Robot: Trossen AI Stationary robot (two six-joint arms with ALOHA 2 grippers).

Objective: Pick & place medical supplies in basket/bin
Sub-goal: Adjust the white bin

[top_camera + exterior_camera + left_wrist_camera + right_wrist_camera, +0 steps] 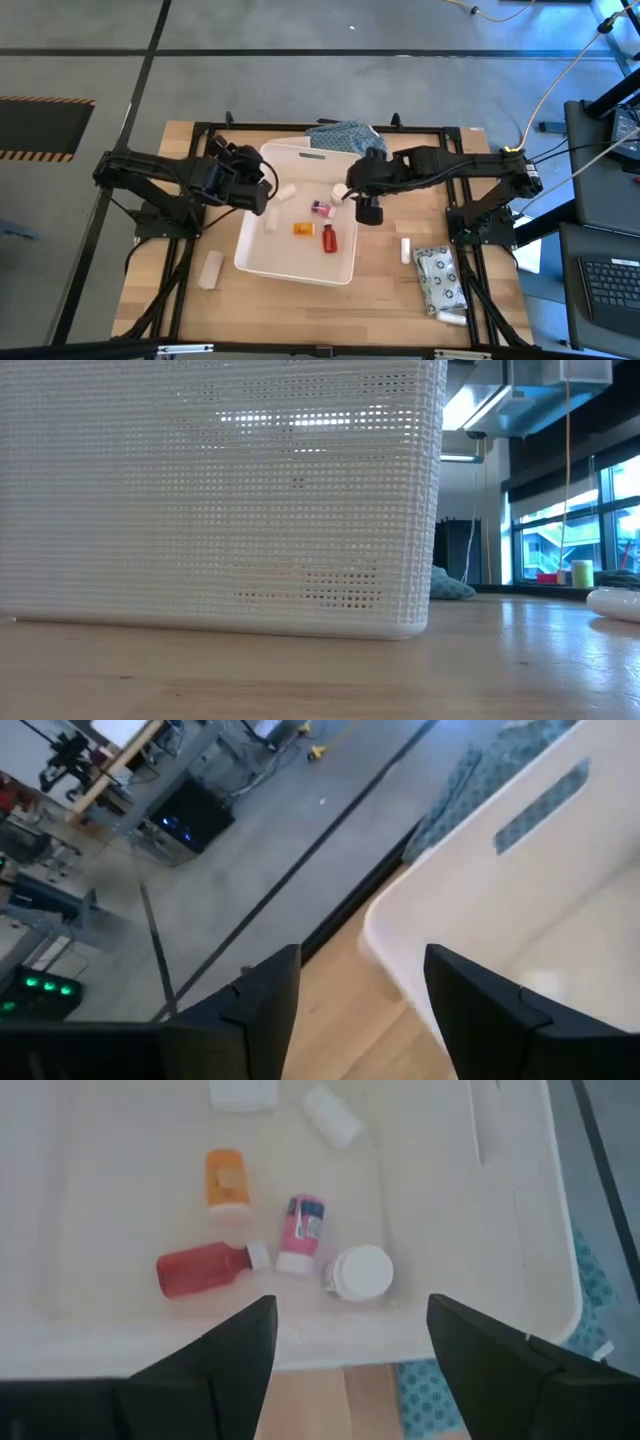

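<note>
Right now your white bin [262,255] sits at the centre of the table, with the blue-green patterned cloth [345,136] tucked against its 12 o'clock edge. Your right gripper [352,194] hangs over the bin's 3 o'clock rim, jaws spread apart and holding nothing; its wrist view looks down past the open fingers [225,1350] onto what lies inside. There you see a red bottle [203,1268], an orange bottle [225,1179], a pink-labelled bottle [300,1233] and a round white container [359,1272] touching it, with two more white pieces [333,1115] farther along the floor of the bin. Your left gripper [262,193] hovers at the bin's 9 o'clock rim, jaws likewise apart and empty, its wrist view showing the bin's corner between the two fingers [265,1005]. Outside the bin, a white roll [210,269] lies on the wood at about 8 o'clock, a small white bottle [406,250] at 4 o'clock, and just beyond it the flat grey patterned pouch [439,280] with a white tube [451,318] at its near end.
</note>
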